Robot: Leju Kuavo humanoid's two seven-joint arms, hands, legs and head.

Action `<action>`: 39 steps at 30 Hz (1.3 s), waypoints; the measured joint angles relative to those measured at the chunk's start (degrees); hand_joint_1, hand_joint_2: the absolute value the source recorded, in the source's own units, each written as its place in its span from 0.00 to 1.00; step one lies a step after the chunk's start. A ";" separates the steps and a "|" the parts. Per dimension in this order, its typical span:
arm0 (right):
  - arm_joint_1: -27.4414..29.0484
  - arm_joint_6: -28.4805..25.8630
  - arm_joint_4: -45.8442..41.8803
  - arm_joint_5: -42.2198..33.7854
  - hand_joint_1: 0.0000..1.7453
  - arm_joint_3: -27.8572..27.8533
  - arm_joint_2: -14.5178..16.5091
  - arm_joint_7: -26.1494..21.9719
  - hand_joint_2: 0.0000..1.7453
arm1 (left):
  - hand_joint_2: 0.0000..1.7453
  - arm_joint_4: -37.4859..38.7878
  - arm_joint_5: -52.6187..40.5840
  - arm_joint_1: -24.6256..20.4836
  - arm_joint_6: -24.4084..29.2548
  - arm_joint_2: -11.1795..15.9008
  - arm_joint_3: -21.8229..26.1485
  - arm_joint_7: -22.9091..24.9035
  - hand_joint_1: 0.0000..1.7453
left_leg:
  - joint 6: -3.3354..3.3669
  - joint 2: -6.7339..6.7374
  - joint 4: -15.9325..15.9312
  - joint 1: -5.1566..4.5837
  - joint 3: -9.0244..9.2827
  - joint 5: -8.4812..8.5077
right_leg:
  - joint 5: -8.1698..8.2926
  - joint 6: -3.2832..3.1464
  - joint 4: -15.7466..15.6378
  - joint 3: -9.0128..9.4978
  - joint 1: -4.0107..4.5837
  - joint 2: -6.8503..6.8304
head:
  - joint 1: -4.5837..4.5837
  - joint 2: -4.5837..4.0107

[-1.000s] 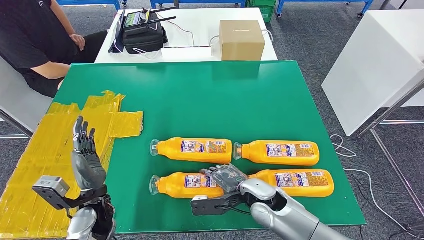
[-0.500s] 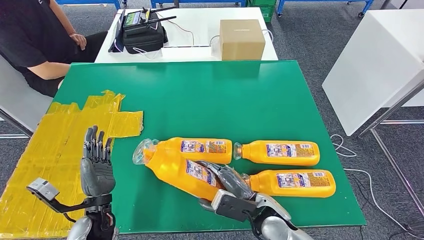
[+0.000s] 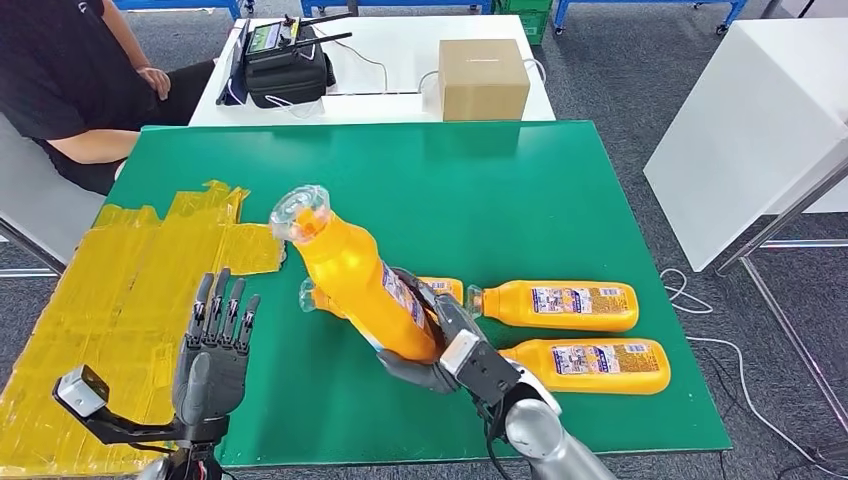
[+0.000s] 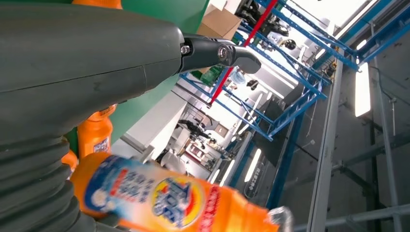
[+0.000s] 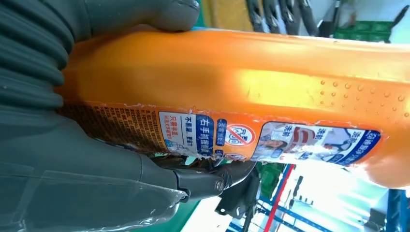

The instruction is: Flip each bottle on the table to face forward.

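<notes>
My right hand [image 3: 440, 350] clamps the base of an orange bottle [image 3: 355, 275], tilting it cap-up above the three bottles [image 3: 553, 304] lying on the green table [image 3: 480, 190], so I can turn it, while my left hand [image 3: 212, 362] waits beside it with fingers apart.

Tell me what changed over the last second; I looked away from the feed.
The right hand, which was gripping the near-left bottle as it lay on the green table, has lifted that held bottle clear, neck raised and tilted toward the far left. The left hand, open, moved closer to it. The other three bottles, the cardboard box and the seated person stayed put.
</notes>
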 joint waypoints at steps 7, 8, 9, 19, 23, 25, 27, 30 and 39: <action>-6.40 -1.59 6.80 -0.82 1.00 0.86 6.41 0.16 1.00 | 1.00 -0.01 1.35 1.30 -3.45 1.44 3.59 1.32 0.00 | -0.02 -0.10 0.00 0.02 0.01 0.02 | -0.01 0.00 0.02 -0.02 0.02 -0.05 | 0.00 0.00; -6.61 -1.76 7.12 -0.99 1.00 0.91 6.69 0.06 1.00 | 1.00 -0.01 1.03 1.37 -3.51 1.46 3.79 1.65 0.00 | -0.02 -0.10 0.00 0.02 0.00 0.02 | -0.01 0.00 0.01 -0.03 0.01 -0.04 | 0.00 0.00; -6.67 -1.95 7.29 -1.15 1.00 0.93 6.81 -0.09 1.00 | 1.00 -0.01 0.50 1.38 -3.45 1.44 3.91 2.07 0.00 | -0.01 -0.09 0.00 0.00 0.00 0.01 | -0.01 0.00 0.00 -0.03 0.00 -0.04 | 0.00 0.00; -0.49 -1.88 4.64 0.47 1.00 0.89 3.11 -2.72 1.00 | 1.00 0.01 -4.91 0.37 1.45 0.21 -1.32 0.53 0.00 | 0.05 -0.06 0.01 -0.19 -0.05 -0.03 | 0.00 0.02 -0.09 -0.08 -0.18 -0.05 | 0.00 0.00; -0.30 -0.34 4.54 1.30 1.00 0.94 2.63 -1.73 1.00 | 1.00 0.04 -4.44 -0.07 1.56 0.21 -2.50 0.41 0.00 | 0.04 -0.04 0.01 -0.14 -0.04 -0.03 | 0.00 0.02 -0.08 -0.08 -0.15 -0.05 | -0.01 0.00; -0.87 1.41 4.93 1.70 1.00 1.21 2.62 -0.24 1.00 | 1.00 0.12 -4.10 -0.57 1.84 0.21 -2.84 0.56 0.00 | 0.04 -0.04 0.01 -0.11 -0.04 -0.02 | 0.00 0.02 -0.06 -0.07 -0.13 -0.05 | -0.01 0.00; -2.23 3.69 6.09 2.22 1.00 2.07 2.62 2.07 1.00 | 1.00 0.32 -3.77 -1.22 2.05 0.21 -3.01 0.86 0.00 | 0.02 -0.03 0.01 -0.10 -0.02 -0.01 | 0.00 0.01 -0.05 -0.07 -0.11 -0.04 | -0.01 0.00; -4.17 5.61 8.38 2.84 1.00 3.69 2.64 4.39 1.00 | 1.00 0.77 -3.42 -2.03 2.12 0.21 -3.18 1.11 0.00 | 0.02 -0.05 0.01 -0.09 -0.01 0.01 | 0.01 0.01 -0.04 -0.05 -0.09 -0.04 | -0.01 0.00; -6.28 5.78 11.52 2.99 0.95 5.36 2.67 5.05 1.00 | 1.00 1.26 -3.27 -2.63 2.15 0.21 -3.23 1.16 0.00 | 0.03 -0.07 0.01 -0.13 -0.05 0.00 | 0.00 0.02 -0.05 -0.06 -0.12 -0.05 | -0.01 0.00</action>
